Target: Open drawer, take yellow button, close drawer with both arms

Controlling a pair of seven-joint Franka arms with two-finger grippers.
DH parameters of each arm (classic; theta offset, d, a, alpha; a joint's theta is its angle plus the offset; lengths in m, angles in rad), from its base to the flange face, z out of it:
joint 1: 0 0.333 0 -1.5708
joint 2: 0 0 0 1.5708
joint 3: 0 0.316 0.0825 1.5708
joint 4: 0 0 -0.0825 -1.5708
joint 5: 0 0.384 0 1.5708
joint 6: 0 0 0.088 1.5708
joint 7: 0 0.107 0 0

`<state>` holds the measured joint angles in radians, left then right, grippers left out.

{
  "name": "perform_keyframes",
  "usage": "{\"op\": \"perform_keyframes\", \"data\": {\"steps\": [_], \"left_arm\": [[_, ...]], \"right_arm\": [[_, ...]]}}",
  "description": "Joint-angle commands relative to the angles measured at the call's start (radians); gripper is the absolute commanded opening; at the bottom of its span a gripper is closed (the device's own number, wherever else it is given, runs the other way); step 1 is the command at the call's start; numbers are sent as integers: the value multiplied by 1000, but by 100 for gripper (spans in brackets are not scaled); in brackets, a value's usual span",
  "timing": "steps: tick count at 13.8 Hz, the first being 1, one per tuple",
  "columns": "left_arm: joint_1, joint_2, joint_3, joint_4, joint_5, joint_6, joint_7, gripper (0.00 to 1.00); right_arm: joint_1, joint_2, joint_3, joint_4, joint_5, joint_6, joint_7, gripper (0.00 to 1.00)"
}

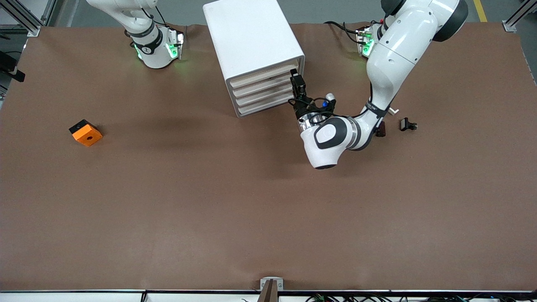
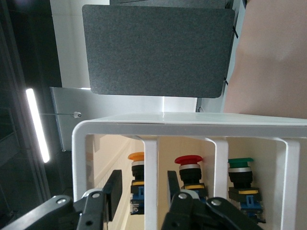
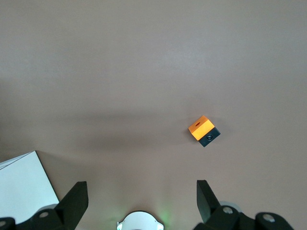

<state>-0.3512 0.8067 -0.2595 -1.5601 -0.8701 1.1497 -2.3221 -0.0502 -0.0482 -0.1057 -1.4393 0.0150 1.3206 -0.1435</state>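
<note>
Drawer [image 1: 263, 76], upper centre of the frame, is being approached at its front edge by the left gripper [image 1: 296, 82]. Orange button [image 2: 137, 184] is being shown inside. Right gripper [image 3: 140, 196] is being held wide apart, waiting.

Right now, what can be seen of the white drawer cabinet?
The cabinet is a white, glossy, boxy unit with rounded corners, standing on the table between the two arm bases, turned at an angle. Its front shows four stacked shallow cream-fronted drawers, all looking shut. The left pincer is at the topmost drawer, at the front's edge toward the left arm.
</note>
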Motion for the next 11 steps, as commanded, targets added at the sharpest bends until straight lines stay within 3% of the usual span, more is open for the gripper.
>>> {"op": "perform_keyframes", "data": {"steps": [1,4,6,11], "left_arm": [[-8,-34,-3,-58,3,38,32,45],[-21,-75,-4,-104,5,45,55,45],[-23,-101,-4,-135,5,45,58,45],[-46,-115,-4,-144,19,61,70,45]], "right_arm": [[-10,54,9,10,-13,-4,-5,100],[-17,65,8,8,-13,9,-7,100],[-31,166,7,10,-6,2,-5,100],[-63,214,7,10,-9,14,-8,100]]}}
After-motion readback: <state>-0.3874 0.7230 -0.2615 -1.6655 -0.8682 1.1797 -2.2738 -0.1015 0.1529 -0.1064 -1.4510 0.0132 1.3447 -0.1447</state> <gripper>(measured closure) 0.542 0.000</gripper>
